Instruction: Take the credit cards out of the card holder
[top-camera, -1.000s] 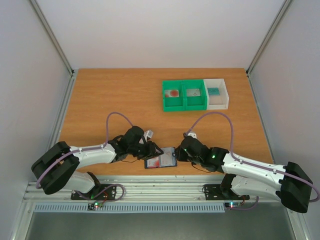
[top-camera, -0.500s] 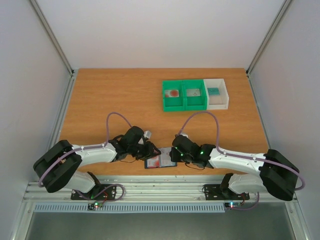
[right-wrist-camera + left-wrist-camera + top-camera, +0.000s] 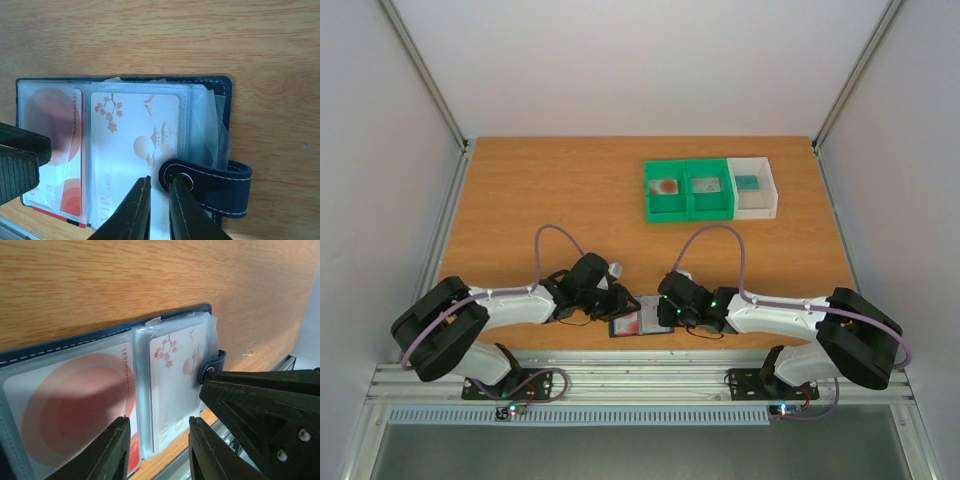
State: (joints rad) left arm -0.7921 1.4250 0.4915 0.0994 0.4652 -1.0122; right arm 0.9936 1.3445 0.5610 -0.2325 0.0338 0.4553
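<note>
Right pincer [image 3: 159, 186] has swung in and narrowed nearly shut at the strap by the white credit card [image 3: 135, 125]'s right edge — grip unclear — while the part-open left pincer [image 3: 159, 422] hovers over the open card holder [image 3: 220, 187] on the near tabletop [image 3: 550, 200], so pulling likely starts.

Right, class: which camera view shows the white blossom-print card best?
The right wrist view: the white card lies face-on in the card holder, blossoms and pagoda clear. The left wrist view shows it at a steep slant. The top external view gives only a pale patch.
</note>
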